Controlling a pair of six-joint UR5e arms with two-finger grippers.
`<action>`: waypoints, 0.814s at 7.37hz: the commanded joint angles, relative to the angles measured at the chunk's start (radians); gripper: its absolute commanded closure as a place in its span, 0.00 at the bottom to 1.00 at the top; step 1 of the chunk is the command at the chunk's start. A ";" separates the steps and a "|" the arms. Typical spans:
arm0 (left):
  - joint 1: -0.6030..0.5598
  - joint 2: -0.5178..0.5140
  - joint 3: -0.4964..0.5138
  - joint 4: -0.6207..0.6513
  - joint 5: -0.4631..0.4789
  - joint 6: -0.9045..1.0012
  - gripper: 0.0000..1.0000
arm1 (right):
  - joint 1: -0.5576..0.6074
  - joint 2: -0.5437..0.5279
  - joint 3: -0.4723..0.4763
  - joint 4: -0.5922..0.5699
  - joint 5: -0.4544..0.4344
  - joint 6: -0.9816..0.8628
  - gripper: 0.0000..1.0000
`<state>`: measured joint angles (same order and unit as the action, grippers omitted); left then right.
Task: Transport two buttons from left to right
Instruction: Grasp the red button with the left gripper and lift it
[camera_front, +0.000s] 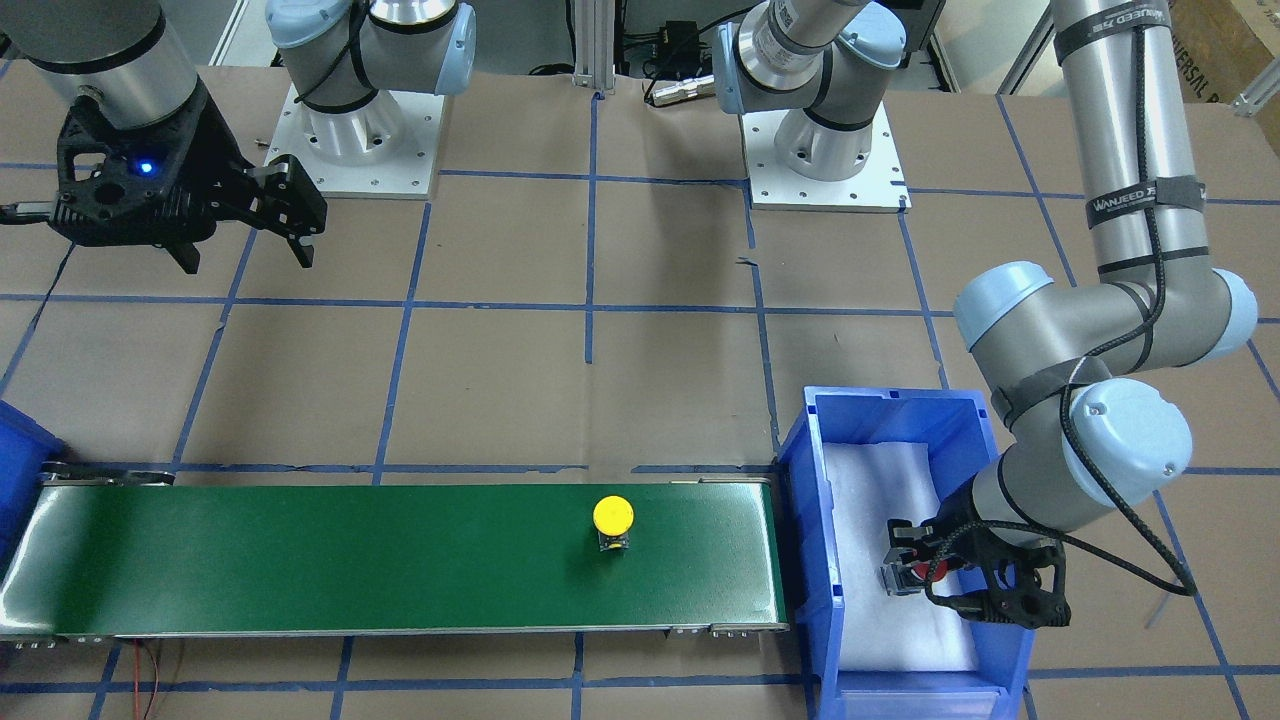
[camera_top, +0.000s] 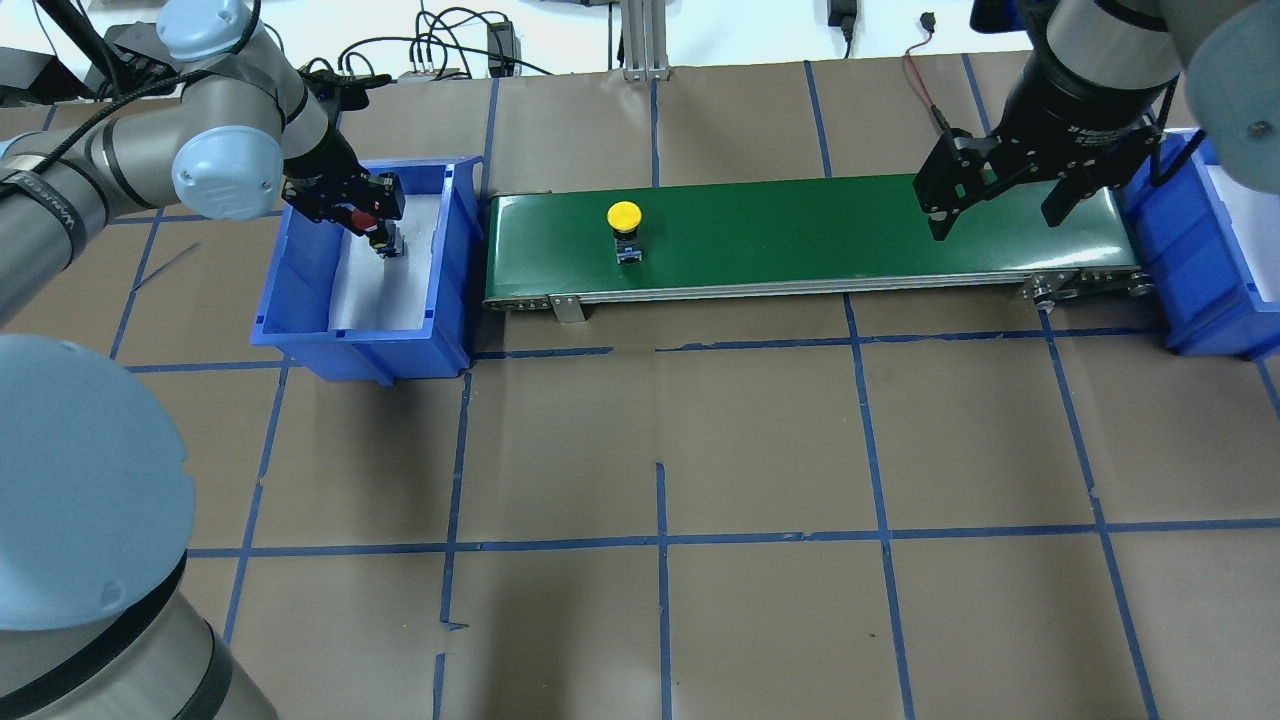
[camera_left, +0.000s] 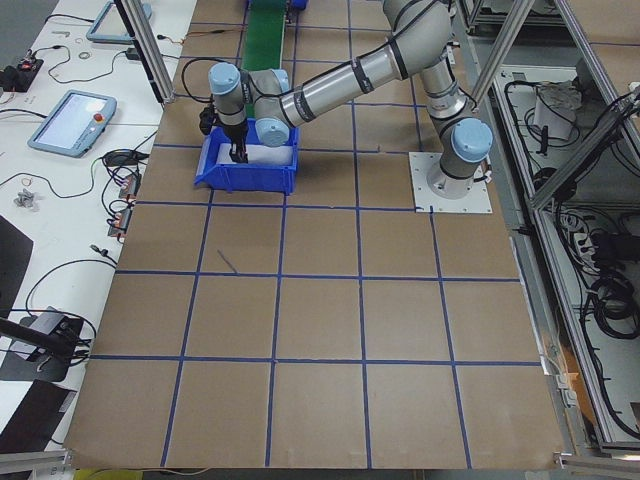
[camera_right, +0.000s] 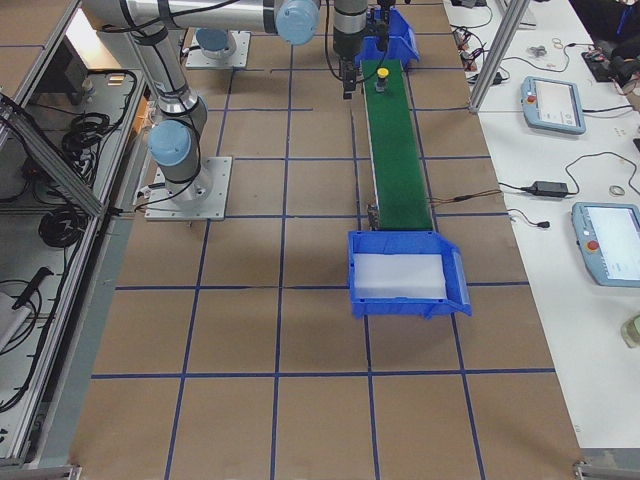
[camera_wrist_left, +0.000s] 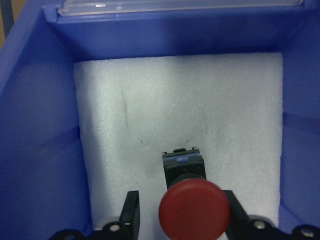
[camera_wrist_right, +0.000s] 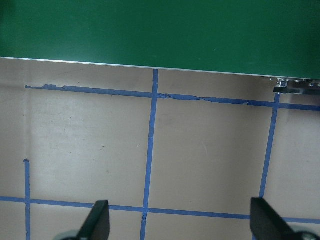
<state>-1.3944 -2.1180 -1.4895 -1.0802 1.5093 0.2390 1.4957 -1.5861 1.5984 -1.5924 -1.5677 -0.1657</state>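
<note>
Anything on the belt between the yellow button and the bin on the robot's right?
Nothing visible. The green belt is bare from the yellow button to its end by the right bin. The right gripper hangs near that end, fingers open, off the belt.

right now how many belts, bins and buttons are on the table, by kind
conveyor belt: 1
blue bins: 2, left bin and right bin
buttons: 2, yellow button on the belt, red button in the left bin
total: 5
</note>
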 joint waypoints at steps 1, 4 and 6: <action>0.000 0.004 0.000 0.002 -0.001 -0.001 0.74 | 0.000 -0.002 0.000 0.000 0.000 0.000 0.00; -0.002 0.145 0.002 -0.071 0.012 -0.007 0.72 | 0.000 -0.002 0.000 0.000 0.000 0.000 0.00; -0.005 0.322 0.015 -0.290 0.066 -0.009 0.71 | 0.000 -0.002 0.000 0.000 0.000 0.000 0.00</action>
<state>-1.3974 -1.9040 -1.4818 -1.2448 1.5422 0.2319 1.4956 -1.5875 1.5984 -1.5916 -1.5677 -0.1663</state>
